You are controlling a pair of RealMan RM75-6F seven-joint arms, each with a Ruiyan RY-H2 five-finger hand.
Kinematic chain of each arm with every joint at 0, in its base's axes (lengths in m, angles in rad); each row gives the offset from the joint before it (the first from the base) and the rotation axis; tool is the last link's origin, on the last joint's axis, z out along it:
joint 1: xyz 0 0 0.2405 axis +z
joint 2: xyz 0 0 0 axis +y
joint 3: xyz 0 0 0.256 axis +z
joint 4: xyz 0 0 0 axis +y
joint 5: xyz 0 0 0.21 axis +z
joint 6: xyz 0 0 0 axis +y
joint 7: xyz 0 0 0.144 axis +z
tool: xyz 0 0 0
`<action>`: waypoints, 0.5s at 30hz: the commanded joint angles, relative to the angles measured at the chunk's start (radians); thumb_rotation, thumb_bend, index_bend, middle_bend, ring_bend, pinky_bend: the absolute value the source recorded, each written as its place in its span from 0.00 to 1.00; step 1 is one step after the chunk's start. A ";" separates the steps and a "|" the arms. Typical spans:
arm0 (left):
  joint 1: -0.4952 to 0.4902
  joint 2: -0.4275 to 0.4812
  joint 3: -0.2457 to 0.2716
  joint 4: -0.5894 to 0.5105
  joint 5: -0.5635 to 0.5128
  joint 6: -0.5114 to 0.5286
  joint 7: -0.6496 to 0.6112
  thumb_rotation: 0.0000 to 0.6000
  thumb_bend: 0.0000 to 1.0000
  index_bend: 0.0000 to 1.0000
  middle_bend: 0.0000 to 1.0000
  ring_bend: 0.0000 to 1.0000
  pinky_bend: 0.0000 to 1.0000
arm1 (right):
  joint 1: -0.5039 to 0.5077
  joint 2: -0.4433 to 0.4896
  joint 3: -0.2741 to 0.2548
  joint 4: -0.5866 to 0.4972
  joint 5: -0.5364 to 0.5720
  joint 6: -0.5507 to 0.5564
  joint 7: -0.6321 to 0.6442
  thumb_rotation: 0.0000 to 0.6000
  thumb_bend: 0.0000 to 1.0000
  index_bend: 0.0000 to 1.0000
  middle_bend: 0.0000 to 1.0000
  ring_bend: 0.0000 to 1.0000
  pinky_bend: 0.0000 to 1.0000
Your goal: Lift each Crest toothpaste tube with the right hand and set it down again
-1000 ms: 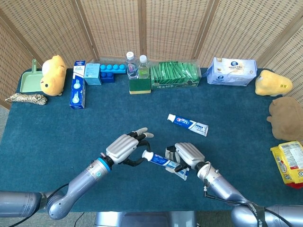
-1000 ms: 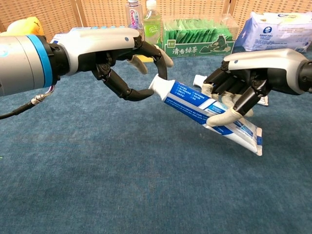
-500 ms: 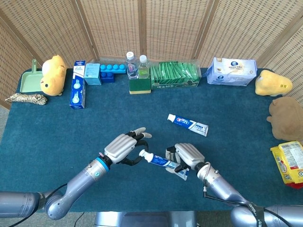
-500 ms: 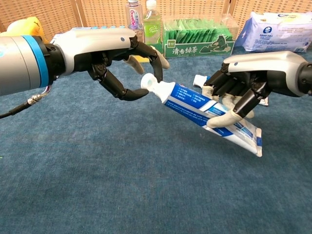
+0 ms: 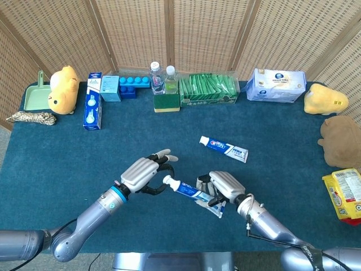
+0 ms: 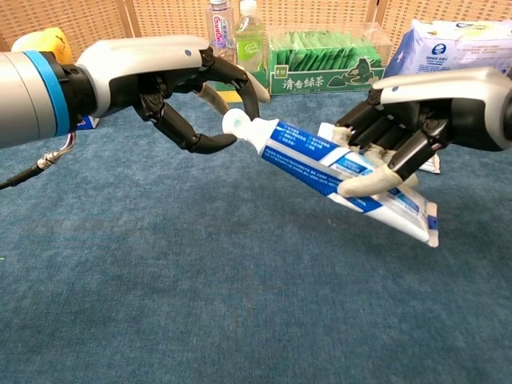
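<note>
Bright, even overhead light; soft shadows, both views sharp, no glare.

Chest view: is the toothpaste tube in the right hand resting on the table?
No, the right hand holds the toothpaste tube clear above the blue cloth.
</note>
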 commanded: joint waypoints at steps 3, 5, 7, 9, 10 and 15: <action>0.008 0.006 -0.003 0.006 0.012 -0.001 -0.022 1.00 0.46 0.45 0.18 0.06 0.18 | -0.014 0.009 -0.007 0.003 -0.029 -0.001 0.015 1.00 0.46 0.85 0.71 0.68 0.73; 0.012 0.005 -0.004 0.009 0.013 -0.001 -0.031 1.00 0.46 0.45 0.18 0.06 0.18 | -0.020 0.010 -0.010 0.001 -0.044 0.006 0.016 1.00 0.46 0.85 0.71 0.68 0.73; 0.014 0.004 -0.007 0.010 0.015 0.000 -0.040 1.00 0.46 0.45 0.18 0.06 0.18 | -0.025 0.010 -0.014 0.001 -0.056 0.016 0.009 1.00 0.46 0.85 0.71 0.68 0.73; 0.016 0.004 -0.010 0.011 0.017 0.001 -0.048 1.00 0.46 0.44 0.18 0.06 0.18 | -0.029 0.008 -0.018 -0.002 -0.063 0.026 0.001 1.00 0.46 0.85 0.71 0.68 0.73; 0.018 0.004 -0.012 0.010 0.018 0.004 -0.052 1.00 0.45 0.43 0.18 0.06 0.18 | -0.030 0.006 -0.020 -0.004 -0.067 0.031 -0.004 1.00 0.46 0.85 0.71 0.68 0.73; 0.022 0.005 -0.017 0.008 0.017 0.006 -0.062 1.00 0.45 0.38 0.18 0.06 0.18 | -0.035 0.004 -0.023 -0.017 -0.079 0.041 -0.010 1.00 0.46 0.85 0.71 0.68 0.73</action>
